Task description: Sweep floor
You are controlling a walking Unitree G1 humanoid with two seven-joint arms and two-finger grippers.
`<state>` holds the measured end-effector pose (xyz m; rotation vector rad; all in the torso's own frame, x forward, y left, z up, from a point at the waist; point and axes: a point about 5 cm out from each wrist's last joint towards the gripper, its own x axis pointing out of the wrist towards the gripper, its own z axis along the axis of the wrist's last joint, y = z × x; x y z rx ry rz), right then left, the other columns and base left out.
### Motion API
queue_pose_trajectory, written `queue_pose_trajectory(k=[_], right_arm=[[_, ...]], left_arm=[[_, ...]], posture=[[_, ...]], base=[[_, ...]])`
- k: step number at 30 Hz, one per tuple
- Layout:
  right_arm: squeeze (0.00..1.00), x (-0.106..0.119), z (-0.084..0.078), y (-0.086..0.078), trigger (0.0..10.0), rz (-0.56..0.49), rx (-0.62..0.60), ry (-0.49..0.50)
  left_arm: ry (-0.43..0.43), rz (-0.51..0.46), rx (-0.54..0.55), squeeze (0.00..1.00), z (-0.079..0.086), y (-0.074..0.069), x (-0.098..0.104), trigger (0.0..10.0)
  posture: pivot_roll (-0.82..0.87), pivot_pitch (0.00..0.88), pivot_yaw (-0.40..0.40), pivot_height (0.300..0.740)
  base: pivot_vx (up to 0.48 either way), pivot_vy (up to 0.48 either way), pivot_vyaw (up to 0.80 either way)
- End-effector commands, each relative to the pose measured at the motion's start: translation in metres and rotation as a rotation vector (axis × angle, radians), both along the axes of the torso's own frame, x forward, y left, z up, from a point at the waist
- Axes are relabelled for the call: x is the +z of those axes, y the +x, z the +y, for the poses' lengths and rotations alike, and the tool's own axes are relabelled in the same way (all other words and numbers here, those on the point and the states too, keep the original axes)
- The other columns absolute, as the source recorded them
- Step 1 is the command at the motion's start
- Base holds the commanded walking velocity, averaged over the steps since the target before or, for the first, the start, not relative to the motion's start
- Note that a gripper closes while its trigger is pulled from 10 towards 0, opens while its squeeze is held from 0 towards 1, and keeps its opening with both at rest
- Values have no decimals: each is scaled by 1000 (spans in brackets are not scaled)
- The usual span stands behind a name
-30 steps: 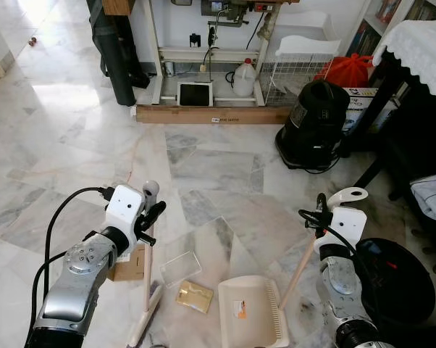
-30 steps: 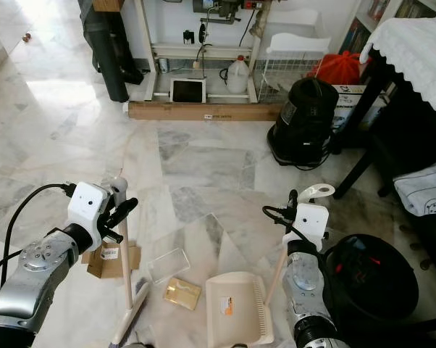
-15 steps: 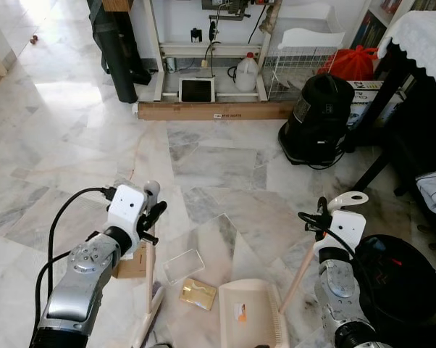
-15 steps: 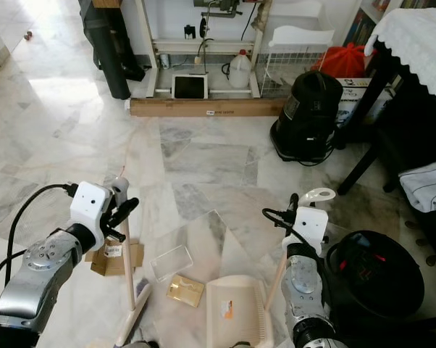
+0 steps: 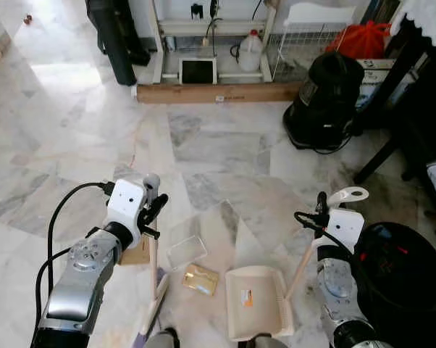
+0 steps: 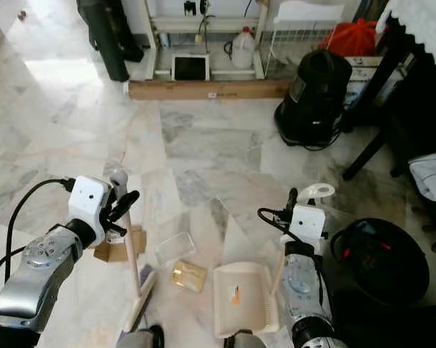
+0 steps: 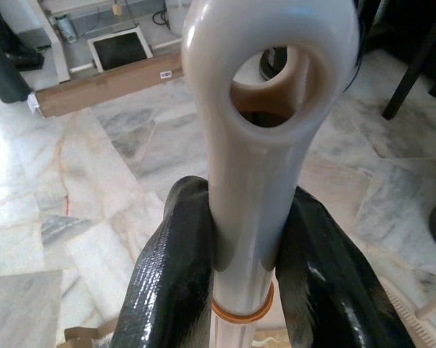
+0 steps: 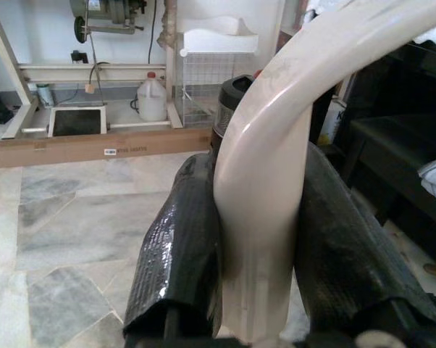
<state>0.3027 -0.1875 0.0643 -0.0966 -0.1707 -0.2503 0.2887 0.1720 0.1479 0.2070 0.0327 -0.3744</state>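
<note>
Fingers (image 7: pixel 171 283) clamp the broom (image 5: pixel 153 272); right fingers (image 8: pixel 178 246) clamp the dustpan (image 5: pixel 256 302), which has an orange label (image 5: pixel 246 298).

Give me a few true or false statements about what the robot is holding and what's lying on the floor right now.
1. The left claw grips the broom handle. True.
2. The right claw is open and holds nothing. False: it is shut on the dustpan handle.
3. The dustpan rests on the floor. True.
4. The golden packet lies inside the dustpan. False: it lies on the floor beside it.
5. The clear plastic box sits on the table. False: it is on the floor.
</note>
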Motion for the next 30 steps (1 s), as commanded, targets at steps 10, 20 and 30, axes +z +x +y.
queue_pose_trajectory(k=[10, 20, 30], right_arm=[[0, 10, 7, 7, 10000, -56, 5, 3], [0, 4, 10, 3, 10000, -38, 11, 2], [0, -2, 11, -5, 10000, -29, 22, -9]], left_arm=[[-25, 16, 20, 0, 4, -8, 1, 10000], [-109, -47, 70, 0, 2, 5, 11, 10000], [-159, -82, 78, 0, -3, 14, 16, 10000]], posture=[[281, 332, 0, 740], [283, 349, 1, 740], [256, 357, 4, 740]], base=[[0, 0, 0], [0, 0, 0], [0, 0, 0]])
